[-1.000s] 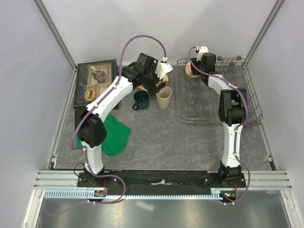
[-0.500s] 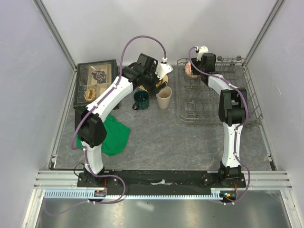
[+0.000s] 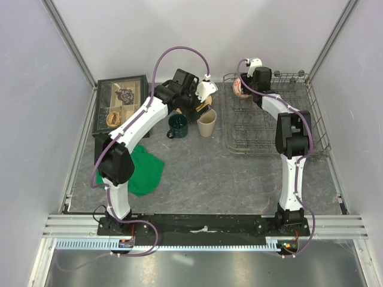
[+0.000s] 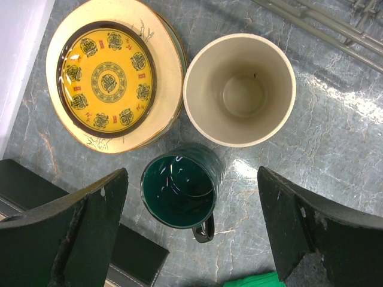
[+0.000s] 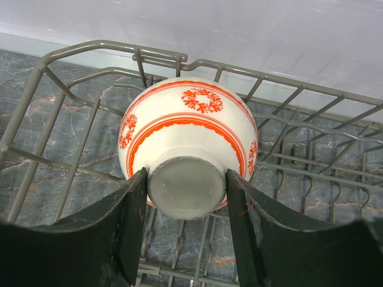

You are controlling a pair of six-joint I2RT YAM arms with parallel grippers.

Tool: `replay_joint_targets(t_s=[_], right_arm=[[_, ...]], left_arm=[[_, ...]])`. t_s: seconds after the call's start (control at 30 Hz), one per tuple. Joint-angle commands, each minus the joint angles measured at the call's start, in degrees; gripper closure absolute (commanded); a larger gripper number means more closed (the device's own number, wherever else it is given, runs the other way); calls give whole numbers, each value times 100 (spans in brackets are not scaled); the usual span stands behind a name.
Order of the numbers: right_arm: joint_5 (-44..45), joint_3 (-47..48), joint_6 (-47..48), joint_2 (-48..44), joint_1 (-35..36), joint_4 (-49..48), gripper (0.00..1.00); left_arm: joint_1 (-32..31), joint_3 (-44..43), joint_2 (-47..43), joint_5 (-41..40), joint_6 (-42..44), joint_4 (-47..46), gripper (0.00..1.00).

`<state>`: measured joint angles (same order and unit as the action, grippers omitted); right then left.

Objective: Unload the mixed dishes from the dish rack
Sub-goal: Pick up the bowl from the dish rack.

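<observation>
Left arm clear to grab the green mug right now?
Probably yes. The left gripper hangs open directly above the green mug, fingers either side, nothing covering it. The beige cup and patterned plate sit close beyond it, outside the fingers' line.

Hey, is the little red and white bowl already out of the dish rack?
No, the bowl sits tipped inside the dish rack, the right hand closed on its foot.

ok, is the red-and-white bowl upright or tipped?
Tipped: in the right wrist view the bowl shows its foot ring to the camera, mouth turned away, resting inside the dish rack.
</observation>
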<state>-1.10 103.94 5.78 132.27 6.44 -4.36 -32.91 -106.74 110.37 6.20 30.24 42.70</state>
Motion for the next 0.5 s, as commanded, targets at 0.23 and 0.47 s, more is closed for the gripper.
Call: replay_joint_targets(t_s=[0.23,0.47], right_arm=[[40,-190,72,-245,130,102,76],[31,-181,20,-526,138,207,88]], left_arm=[[-5,-93,-156,110,-167,-209,5],[-5,-163,-200,136,-176,-200,5]])
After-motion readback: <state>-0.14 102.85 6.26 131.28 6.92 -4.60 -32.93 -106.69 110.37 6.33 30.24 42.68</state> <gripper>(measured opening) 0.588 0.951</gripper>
